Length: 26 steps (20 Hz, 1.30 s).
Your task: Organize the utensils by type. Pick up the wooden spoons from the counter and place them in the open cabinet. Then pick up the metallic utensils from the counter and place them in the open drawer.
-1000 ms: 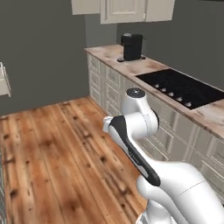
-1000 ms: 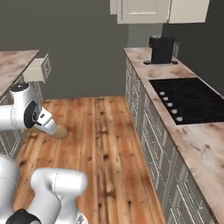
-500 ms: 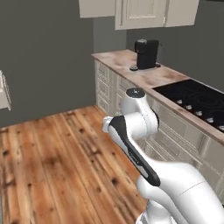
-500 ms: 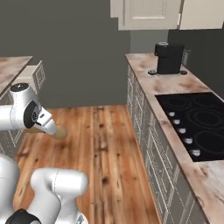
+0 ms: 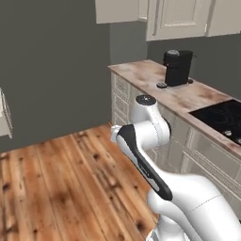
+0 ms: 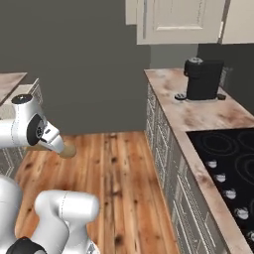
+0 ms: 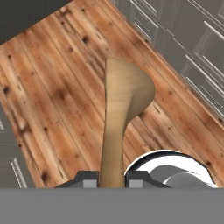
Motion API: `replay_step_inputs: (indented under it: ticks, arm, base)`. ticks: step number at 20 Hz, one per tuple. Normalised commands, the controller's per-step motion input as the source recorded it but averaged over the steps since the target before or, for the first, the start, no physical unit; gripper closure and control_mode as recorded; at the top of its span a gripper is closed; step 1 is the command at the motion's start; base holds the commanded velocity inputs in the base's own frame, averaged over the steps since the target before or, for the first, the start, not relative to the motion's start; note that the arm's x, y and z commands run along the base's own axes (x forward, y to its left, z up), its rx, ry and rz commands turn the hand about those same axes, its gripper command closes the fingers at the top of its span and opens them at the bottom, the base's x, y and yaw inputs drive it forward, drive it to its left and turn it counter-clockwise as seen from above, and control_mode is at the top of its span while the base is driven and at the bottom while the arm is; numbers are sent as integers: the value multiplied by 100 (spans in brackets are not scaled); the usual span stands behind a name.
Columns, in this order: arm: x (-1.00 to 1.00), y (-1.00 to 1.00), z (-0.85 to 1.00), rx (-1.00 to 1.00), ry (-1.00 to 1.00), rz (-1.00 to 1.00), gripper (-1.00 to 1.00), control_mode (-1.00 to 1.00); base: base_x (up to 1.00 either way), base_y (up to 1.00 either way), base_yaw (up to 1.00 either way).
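My gripper is shut on the handle of the larger all-tan wooden spoon, whose round bowl points away from the hand over the plank floor. In the right base view the spoon's bowl pokes out past the white wrist at the left, low above the floor. The reddish-brown marble counter runs along the right with cream drawer fronts below; no utensils lie on the stretch I see. A wall cabinet above it has an open door. The open drawer shows at the far left; the metallic utensils are out of view.
A black coffee machine stands on the counter, with a black cooktop nearer to me. A second piece of counter shows at the far left. Wide wooden floor lies between them.
The whole picture has shifted: the base has moved, so the counter and coffee machine now sit larger and further right. The spoon stays in the shut gripper.
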Motion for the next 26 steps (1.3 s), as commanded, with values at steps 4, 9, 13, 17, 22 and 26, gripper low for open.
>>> replay_step_inputs:
  ticks: [4, 9, 13, 17, 22, 26]
  arm:
    - [0, 0, 0, 0, 0, 0, 100, 100]
    - [0, 0, 0, 0, 0, 0, 100, 100]
    - [0, 0, 0, 0, 0, 0, 100, 100]
    - [0, 0, 0, 0, 0, 0, 100, 100]
    - [0, 0, 0, 0, 0, 0, 100, 100]
    - [0, 0, 0, 0, 0, 0, 100, 100]
  base:
    - [100, 0, 0]
    - [100, -1, 0]
    - [100, -1, 0]
    - [100, 0, 0]
    - [100, 0, -1]
    - [87, 3, -34]
